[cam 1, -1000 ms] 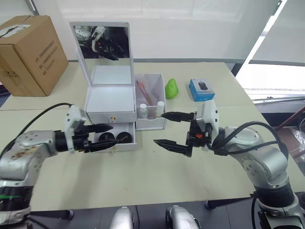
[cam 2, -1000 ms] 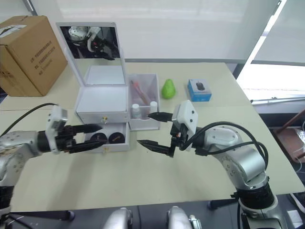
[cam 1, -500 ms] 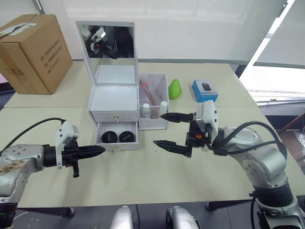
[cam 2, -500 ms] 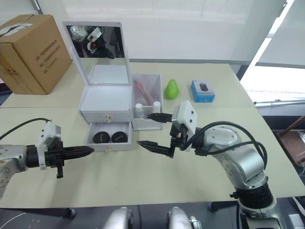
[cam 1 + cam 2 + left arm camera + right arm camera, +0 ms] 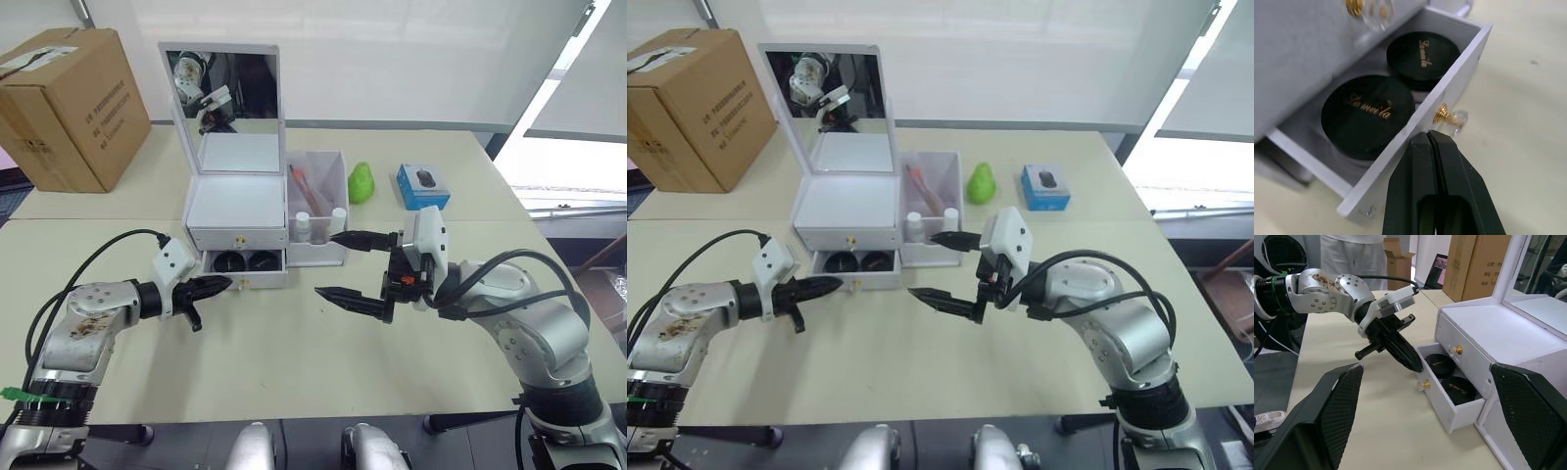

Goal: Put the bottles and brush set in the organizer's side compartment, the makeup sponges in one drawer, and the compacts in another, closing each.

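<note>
The white organizer point(image 5: 240, 211) stands mid-table with its mirror lid up. Its lower drawer point(image 5: 1449, 83) is partly open and holds the two black compacts point(image 5: 1369, 115) point(image 5: 1422, 51). My left gripper point(image 5: 223, 284) is shut and empty, its tip against the drawer front just beside the gold knob point(image 5: 1449, 116). The upper drawer point(image 5: 238, 237) is closed; the makeup sponges are out of view. The side compartment point(image 5: 326, 168) holds the brush set point(image 5: 299, 186) and two white-capped bottles point(image 5: 302, 220). My right gripper point(image 5: 326, 262) hangs open and empty, right of the organizer.
A brown cardboard box point(image 5: 69, 108) sits at the far left. A green pear-shaped object point(image 5: 363, 182) and a small blue box point(image 5: 423, 184) lie behind the right gripper. A person in white stands off to my left.
My left gripper shut, drew back from over the drawer, then came forward to its front. The drawer now stands less far out. The right arm stayed still.
</note>
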Controlling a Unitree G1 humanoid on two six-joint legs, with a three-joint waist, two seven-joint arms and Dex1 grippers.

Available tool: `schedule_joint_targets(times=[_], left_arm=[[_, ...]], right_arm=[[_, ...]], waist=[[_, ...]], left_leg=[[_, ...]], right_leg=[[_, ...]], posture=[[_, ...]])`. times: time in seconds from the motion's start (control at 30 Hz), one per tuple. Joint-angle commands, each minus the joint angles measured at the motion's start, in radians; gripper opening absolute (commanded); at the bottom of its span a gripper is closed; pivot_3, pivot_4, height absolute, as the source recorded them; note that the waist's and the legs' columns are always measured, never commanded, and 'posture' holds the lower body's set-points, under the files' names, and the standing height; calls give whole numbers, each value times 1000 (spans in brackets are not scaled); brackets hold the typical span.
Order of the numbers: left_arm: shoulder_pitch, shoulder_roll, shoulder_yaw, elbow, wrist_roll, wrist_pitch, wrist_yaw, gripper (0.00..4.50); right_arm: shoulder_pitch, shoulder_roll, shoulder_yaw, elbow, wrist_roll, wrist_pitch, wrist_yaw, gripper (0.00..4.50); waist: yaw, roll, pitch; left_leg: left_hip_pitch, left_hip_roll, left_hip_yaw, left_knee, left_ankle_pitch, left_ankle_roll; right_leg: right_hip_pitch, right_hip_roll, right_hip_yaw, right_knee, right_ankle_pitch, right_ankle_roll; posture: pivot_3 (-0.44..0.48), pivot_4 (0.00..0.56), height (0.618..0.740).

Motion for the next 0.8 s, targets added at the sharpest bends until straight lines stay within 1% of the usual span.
schedule_joint_targets(times=[0.03,0.27,0.8], left_arm=[[-61,-23,-10,67,51,-62,47,30],[-131,-58,-27,154,88,-108,66,30],[-163,-81,-27,219,134,-136,82,30]], right_arm=[[-1,-4,-16,-35,10,0,-7,4500],[0,-5,-15,-37,8,0,-14,4500],[8,-10,-19,-39,15,3,-18,4500]], waist=[[0,-1,-1],[0,-1,-1],[1,-1,-1]], left_leg=[[0,0,0,0,0,0],[0,0,0,1,0,0],[0,0,0,1,0,0]], right_leg=[[0,0,0,0,0,1],[0,0,0,0,3,5],[1,0,0,0,3,5]], posture=[[0,150,722],[0,150,722],[0,150,722]])
